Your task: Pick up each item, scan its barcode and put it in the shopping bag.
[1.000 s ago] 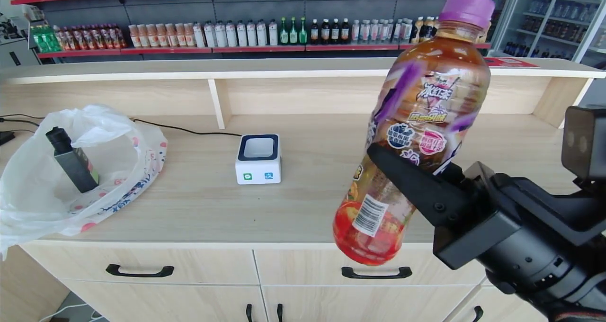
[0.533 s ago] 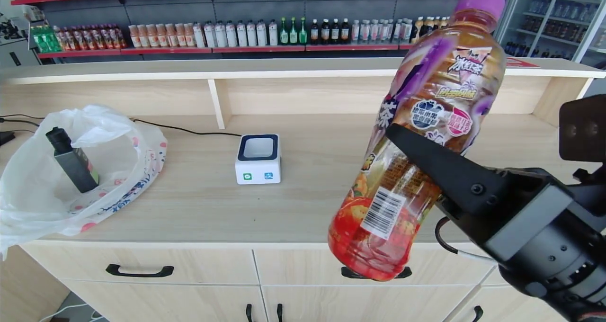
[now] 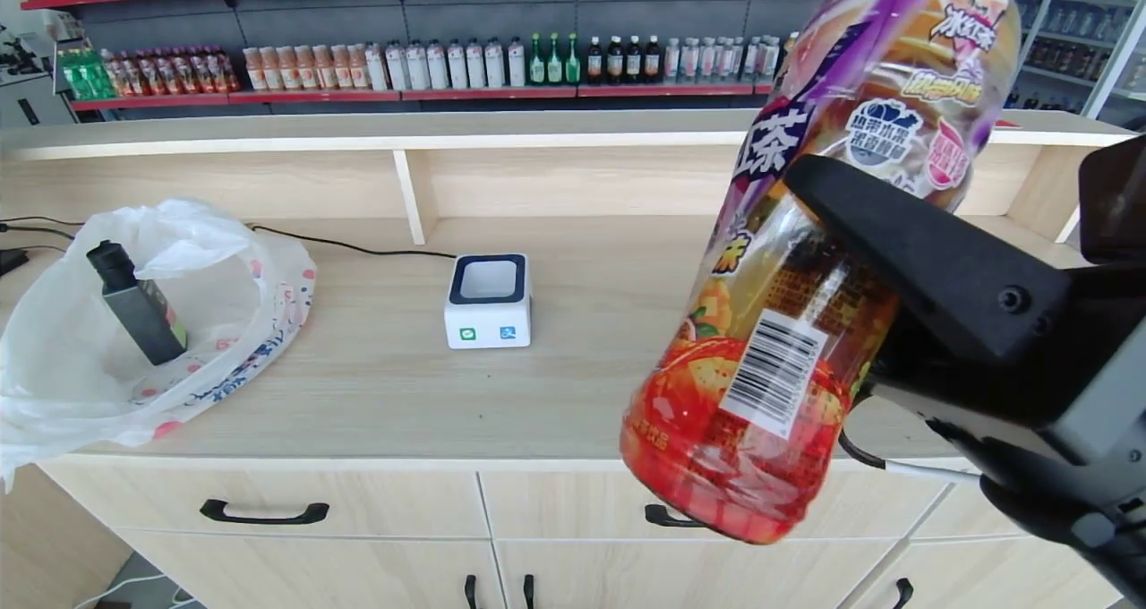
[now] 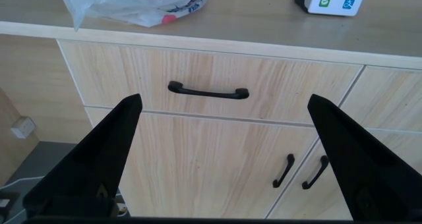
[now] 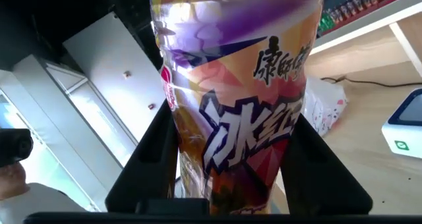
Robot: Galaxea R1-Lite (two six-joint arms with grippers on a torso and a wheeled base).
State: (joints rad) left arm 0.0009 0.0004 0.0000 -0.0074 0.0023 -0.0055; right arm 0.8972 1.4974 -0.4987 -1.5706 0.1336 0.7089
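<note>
Tilted drink bottle (image 3: pixel 859 81) is gripped by right tool (image 5: pixel 234 145), barcode (image 3: pixel 774 372) exposed low on its label; scanner (image 3: pixel 488 300) at 9 o'clock; left tool (image 4: pixel 224 102) spread wide.

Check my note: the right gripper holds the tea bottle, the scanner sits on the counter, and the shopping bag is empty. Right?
One slip: the shopping bag is not empty. The head view shows a dark item inside it. The rest is correct: the right gripper holds the tea bottle, and the scanner sits on the counter.
</note>
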